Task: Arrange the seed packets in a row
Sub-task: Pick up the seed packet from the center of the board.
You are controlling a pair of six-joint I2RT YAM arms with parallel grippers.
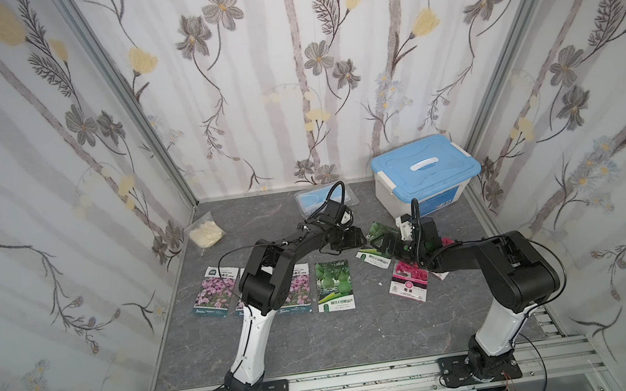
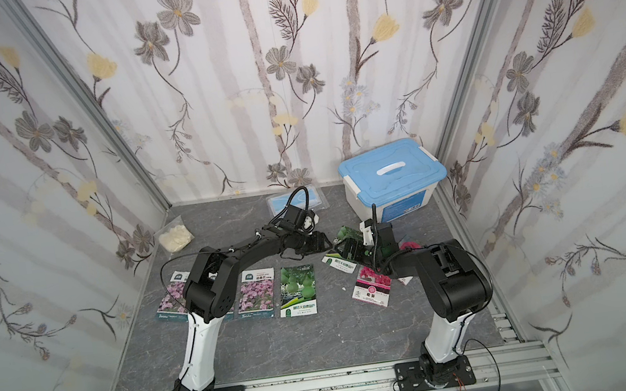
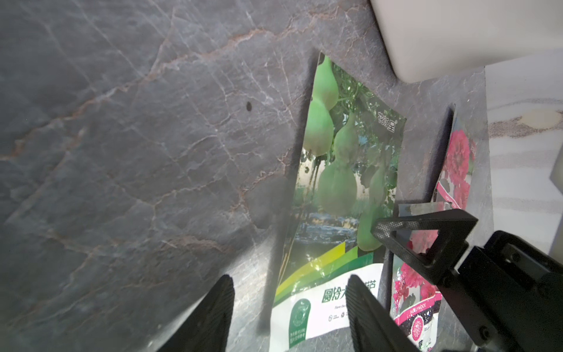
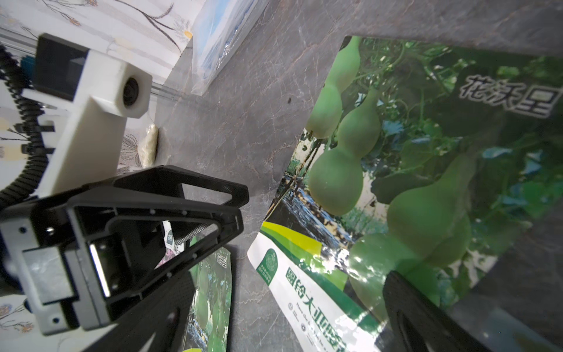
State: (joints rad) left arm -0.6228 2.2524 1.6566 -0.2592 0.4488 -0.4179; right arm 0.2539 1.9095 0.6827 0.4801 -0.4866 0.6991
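A tilted green gourd seed packet [image 1: 373,257] lies between my two grippers in both top views. My left gripper [image 3: 289,292] is open, one finger over the packet's [image 3: 341,183] white band and the other over bare table. My right gripper [image 4: 283,304] is wide open above the same packet [image 4: 411,183], one finger over its lower corner. Along the front lie purple flower packets [image 1: 217,295] [image 2: 256,294], one partly hidden by my left arm, and a second gourd packet [image 1: 333,286]. A red-pink packet [image 1: 409,280] lies to the right, another [image 1: 447,241] mostly under my right arm.
A white box with a blue lid [image 1: 425,173] stands at the back right, close behind the grippers. A clear bag with a blue mask [image 1: 314,200] lies at the back wall. A small bag of cream stuff [image 1: 205,231] sits at the back left.
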